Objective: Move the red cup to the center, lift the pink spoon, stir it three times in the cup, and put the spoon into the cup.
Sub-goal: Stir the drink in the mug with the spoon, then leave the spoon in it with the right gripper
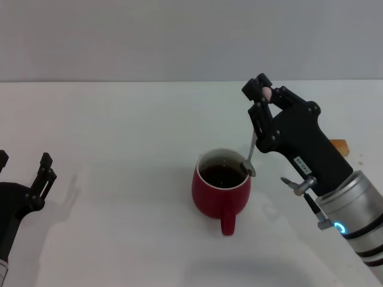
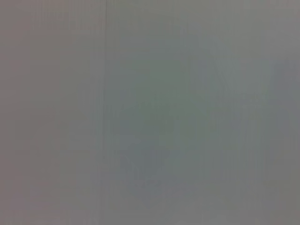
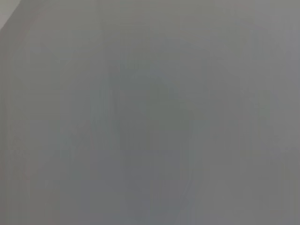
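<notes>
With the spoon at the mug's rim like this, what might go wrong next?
Two risks. The right claw grips the pink spoon only at the handle's tip, so the spoon may swivel or slip. Its bowl sits at the rim of the red cup, on the side nearest that arm, not clearly in the dark liquid; a sideways push might nudge the cup or splash. The left claw is parked far off, unable to steady it.
</notes>
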Controlling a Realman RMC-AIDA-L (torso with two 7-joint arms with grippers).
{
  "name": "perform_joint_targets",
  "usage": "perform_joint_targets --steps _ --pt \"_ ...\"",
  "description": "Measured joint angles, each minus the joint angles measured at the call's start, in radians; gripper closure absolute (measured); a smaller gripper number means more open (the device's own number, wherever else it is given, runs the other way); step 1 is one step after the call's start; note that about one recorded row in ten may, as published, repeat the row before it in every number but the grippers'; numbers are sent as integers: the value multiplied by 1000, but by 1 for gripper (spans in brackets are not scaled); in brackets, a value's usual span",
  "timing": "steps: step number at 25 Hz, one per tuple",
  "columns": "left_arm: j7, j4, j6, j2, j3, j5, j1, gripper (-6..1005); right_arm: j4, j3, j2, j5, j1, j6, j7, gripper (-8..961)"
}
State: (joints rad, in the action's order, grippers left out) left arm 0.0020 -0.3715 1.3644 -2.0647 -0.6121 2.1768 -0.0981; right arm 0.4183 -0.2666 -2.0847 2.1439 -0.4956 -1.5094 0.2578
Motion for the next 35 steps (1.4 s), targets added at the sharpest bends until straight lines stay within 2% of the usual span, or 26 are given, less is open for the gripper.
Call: perform_joint_targets --steps 21,35 --pt "-25 20 17 -2 -3 0 0 184 14 8 -2 41 -21 159 0 955" --pt "-26 22 22 -2 -2 0 5 184 41 4 -5 55 -75 298 -9 955"
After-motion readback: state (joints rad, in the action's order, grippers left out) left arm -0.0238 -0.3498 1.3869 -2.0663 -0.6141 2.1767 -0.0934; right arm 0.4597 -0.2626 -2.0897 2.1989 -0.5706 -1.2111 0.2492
